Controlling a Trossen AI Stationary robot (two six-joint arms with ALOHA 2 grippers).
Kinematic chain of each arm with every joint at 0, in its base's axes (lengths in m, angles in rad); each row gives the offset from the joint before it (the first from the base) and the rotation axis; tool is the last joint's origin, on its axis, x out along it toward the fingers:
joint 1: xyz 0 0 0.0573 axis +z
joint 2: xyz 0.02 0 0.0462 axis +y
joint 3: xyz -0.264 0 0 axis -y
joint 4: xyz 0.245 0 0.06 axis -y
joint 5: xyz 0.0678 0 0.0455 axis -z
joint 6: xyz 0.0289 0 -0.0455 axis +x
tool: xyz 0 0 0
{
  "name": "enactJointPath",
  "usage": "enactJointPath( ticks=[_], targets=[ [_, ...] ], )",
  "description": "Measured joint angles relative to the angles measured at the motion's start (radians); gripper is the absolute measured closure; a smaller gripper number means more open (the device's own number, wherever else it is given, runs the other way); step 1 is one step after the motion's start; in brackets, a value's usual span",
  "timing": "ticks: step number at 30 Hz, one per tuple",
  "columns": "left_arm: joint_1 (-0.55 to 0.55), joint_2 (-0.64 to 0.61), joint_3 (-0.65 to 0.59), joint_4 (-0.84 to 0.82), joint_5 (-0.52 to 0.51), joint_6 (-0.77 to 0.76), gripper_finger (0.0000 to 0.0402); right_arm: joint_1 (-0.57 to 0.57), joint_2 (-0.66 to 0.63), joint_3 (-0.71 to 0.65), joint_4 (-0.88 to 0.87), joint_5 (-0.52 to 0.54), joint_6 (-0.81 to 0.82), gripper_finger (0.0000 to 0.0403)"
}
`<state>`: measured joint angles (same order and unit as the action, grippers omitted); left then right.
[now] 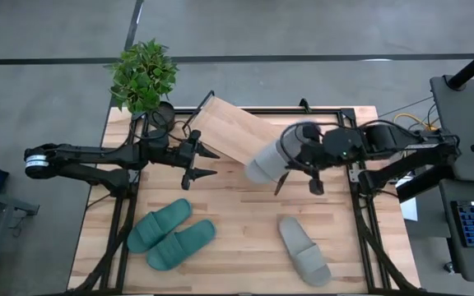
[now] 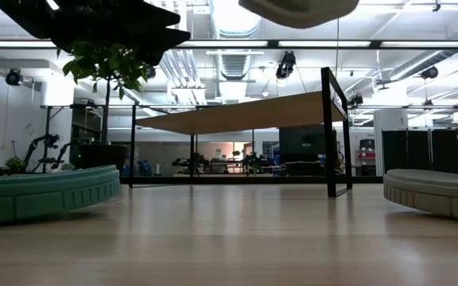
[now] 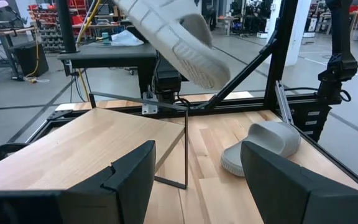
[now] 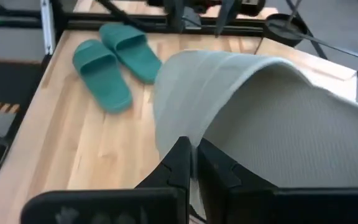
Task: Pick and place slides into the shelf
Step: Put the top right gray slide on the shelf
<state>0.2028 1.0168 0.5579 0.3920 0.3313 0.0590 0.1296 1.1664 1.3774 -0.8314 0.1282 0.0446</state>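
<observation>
- Four slides are in play: one grey slide [image 1: 271, 156] is carried in the air by the right gripper [image 1: 300, 182], the second grey slide [image 1: 304, 250] lies flat on the table [image 1: 237, 215] well to the right-front of the shelf [image 1: 235, 134], and the teal pair [image 1: 171, 234] lies side by side on the table in front of the shelf's left end.
- Shelf is judged still bare; no slide is seen resting on its slanted board.
- Handling, judged: the slides look like soft foam, light, with a bendy sole and a ribbed strap that gives some grip. Hard squeezing is not needed; the risk is the sole flexing or swinging, not breakage.
- Best hold is judged to be the sole edge or the strap edge near mid-length, so the slide hangs balanced and can be laid down flat on the slope.
- Right fingers are clenched on the carried grey slide: in the right wrist view the fingertips [image 4: 185, 163] are pinched together on the edge of the slide [image 4: 272, 118], whose strap arches just beyond them.
- Carried slide hangs just off the shelf's right end, overlapping its lower right corner from above; it is clear of the board, not touching.
- Left gripper [image 1: 202, 163] waits at the shelf's left end, fingers spread and holding nothing; in the left wrist view the board [image 3: 86, 146] sits mostly behind and left of its left finger.
</observation>
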Motion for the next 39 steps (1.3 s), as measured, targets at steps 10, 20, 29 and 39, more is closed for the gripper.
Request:
enactJointPath(
  ticks=[10,20,29,39],
  targets=[
    [0.0,0.0,0.0,-0.008,0.0,0.0,0.018,-0.214,0.061,0.0,0.05,-0.281,0.0,0.0392],
    [0.0,0.0,0.0,-0.009,0.0,0.0,0.018,-0.385,0.128,0.0,0.049,-0.569,-0.008,0.0392],
    [0.0,-0.001,0.0,-0.009,-0.005,0.0,0.018,-0.421,0.236,0.0,0.017,-0.702,-0.046,0.0392],
    [0.0,-0.001,0.0,-0.023,-0.007,0.0,0.018,-0.438,0.304,-0.001,-0.025,-0.712,-0.046,0.0392]
  ],
)
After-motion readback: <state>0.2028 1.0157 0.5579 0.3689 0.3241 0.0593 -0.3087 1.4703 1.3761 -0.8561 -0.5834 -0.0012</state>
